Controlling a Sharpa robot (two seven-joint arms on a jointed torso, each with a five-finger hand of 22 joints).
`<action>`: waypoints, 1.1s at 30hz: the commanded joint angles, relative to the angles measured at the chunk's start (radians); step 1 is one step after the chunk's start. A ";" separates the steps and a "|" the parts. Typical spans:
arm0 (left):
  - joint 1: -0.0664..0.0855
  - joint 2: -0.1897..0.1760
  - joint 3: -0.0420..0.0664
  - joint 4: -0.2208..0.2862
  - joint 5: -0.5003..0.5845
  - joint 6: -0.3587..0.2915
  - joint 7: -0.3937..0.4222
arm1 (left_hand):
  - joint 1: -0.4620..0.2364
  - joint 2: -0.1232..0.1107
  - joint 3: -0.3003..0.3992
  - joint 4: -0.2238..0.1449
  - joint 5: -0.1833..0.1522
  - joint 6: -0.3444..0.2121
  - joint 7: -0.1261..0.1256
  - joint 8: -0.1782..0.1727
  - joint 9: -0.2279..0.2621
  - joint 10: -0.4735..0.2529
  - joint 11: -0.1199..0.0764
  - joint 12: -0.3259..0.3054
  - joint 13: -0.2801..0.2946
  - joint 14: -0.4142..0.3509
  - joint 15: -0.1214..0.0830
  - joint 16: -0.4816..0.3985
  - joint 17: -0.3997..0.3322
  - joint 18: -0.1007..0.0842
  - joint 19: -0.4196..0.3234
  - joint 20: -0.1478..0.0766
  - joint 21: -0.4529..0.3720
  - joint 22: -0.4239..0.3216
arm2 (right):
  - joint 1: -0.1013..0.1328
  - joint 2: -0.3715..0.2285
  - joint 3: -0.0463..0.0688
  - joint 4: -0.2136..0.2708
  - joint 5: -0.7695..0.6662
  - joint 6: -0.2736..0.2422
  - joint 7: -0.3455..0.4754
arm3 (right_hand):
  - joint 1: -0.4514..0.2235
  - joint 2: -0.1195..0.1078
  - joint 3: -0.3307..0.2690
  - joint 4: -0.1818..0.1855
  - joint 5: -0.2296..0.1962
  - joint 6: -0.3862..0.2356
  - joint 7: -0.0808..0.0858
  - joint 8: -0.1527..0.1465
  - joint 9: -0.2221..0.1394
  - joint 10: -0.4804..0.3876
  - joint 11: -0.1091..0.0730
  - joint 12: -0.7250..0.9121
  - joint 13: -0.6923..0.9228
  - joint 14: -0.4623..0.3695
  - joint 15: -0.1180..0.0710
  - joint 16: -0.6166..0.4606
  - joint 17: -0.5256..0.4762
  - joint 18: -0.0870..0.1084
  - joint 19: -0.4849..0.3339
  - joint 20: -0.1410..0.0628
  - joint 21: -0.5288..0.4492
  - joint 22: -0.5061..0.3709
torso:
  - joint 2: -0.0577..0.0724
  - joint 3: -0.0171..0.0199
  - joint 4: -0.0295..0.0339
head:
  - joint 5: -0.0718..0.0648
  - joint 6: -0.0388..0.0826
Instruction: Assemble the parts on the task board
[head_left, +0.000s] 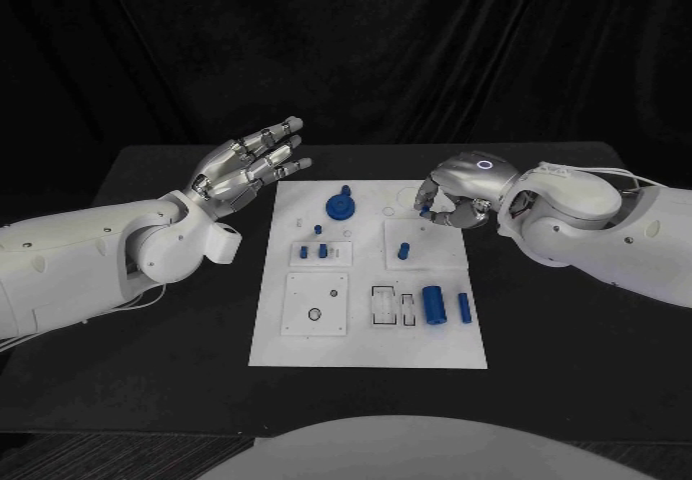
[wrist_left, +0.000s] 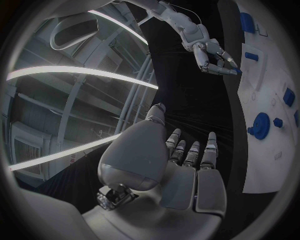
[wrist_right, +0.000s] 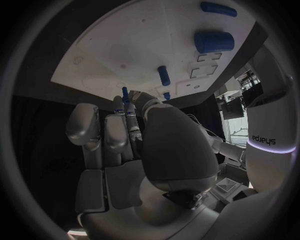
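The white task board (head_left: 368, 335) lies in the middle of the black table. On it are a blue round disc (head_left: 340, 205), a short blue cylinder (head_left: 405, 250), a thick blue cylinder (head_left: 433, 300) and a thinner blue rod (head_left: 464, 307). My right hand (head_left: 459, 195) hovers over the board's far right corner, fingers curled, pinching a small blue pin (wrist_right: 125, 94) at its fingertips. My left hand (head_left: 253, 160) is raised beside the board's far left corner, fingers spread and holding nothing. The left wrist view shows the right hand (wrist_left: 209, 55) and the disc (wrist_left: 260, 125).
Two small blue pegs (head_left: 315, 248) stand on a raised plate on the board's left half. A plate with a round hole (head_left: 316, 305) and rectangular slots (head_left: 394, 304) sit nearer me. Bare black table (head_left: 173, 350) runs along both sides of the board.
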 joint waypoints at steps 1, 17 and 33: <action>-0.001 0.002 0.001 0.002 0.007 0.004 0.041 | 0.007 -0.001 0.001 -0.005 0.004 0.008 0.002 0.005 0.002 -0.001 0.006 0.006 0.001 0.003 0.006 0.006 0.001 0.018 0.007 -0.001 0.004 0.000 | 0.021 -0.010 0.001 0.028 -0.007 -0.062 -0.012 | 0.008 0.004 0.002 -0.008 0.002 0.008 0.000 0.007 0.002 0.011 -0.001 -0.001 0.000 0.001 0.005 0.005 0.001 -0.012 0.003 0.006 0.003 0.133 | 0.000 -0.0004 0.0009 | 0.003 0.000; -0.005 0.013 0.001 -0.004 0.007 -0.034 0.067 | -0.026 0.008 -0.023 0.031 -0.040 0.011 0.005 0.006 0.001 0.001 0.012 0.010 0.002 -0.025 -0.048 -0.013 -0.009 0.019 -0.058 -0.046 -0.024 -0.106 | 0.050 0.017 0.001 0.165 -0.007 0.025 -0.032 | 0.011 0.000 0.006 -0.015 -0.005 0.001 0.007 0.001 0.004 0.013 0.004 -0.010 -0.003 0.001 0.008 0.007 0.003 -0.013 0.003 0.008 0.006 0.134 | 0.000 -0.0004 0.0016 | 0.009 0.000; -0.031 0.009 0.001 0.006 0.007 -0.110 0.116 | -0.124 0.018 -0.075 0.070 -0.192 -0.111 -0.021 -0.014 -0.012 -0.029 -0.016 -0.003 -0.005 -0.027 -0.100 -0.015 -0.010 0.017 -0.126 -0.070 -0.055 -0.325 | -0.028 0.154 0.001 0.116 -0.025 0.056 -0.001 | 0.015 0.001 0.013 -0.022 -0.005 -0.005 0.009 -0.005 0.006 0.014 0.006 -0.018 -0.005 0.014 0.010 0.036 0.048 -0.019 0.012 0.009 0.043 0.143 | -0.001 -0.0005 0.0026 | 0.028 0.000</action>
